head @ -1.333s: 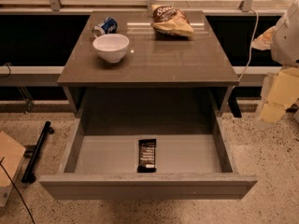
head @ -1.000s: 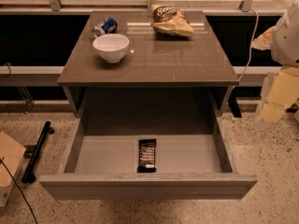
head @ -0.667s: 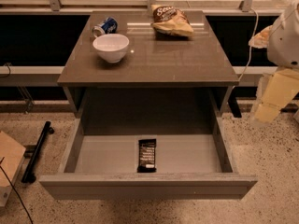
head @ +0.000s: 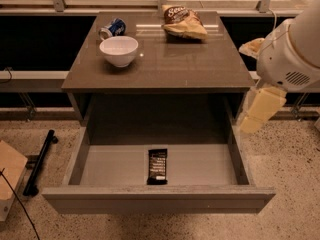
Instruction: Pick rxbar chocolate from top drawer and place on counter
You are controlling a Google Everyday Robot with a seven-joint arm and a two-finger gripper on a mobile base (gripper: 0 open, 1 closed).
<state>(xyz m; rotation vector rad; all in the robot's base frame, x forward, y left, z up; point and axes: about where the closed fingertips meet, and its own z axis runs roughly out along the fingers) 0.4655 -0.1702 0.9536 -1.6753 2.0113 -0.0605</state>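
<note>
The rxbar chocolate [head: 157,166], a black wrapper with white lettering, lies flat on the light grey floor of the open top drawer [head: 90,165], near the middle of its front edge. The counter [head: 165,59] is the glossy grey-brown top above the drawer. My gripper [head: 257,111] hangs at the right of the cabinet, beside the drawer's right wall and above floor level, below the white arm housing [head: 292,49]. It is well to the right of the bar and holds nothing.
On the counter stand a white bowl [head: 119,50], a blue can on its side [head: 113,27] and a tan chip bag [head: 182,22]. A black rod [head: 40,161] and a cardboard piece [head: 10,176] lie on the floor at left.
The arm and gripper have shifted a little to the left, closer to the drawer's right side. The bar and counter objects have not moved.
</note>
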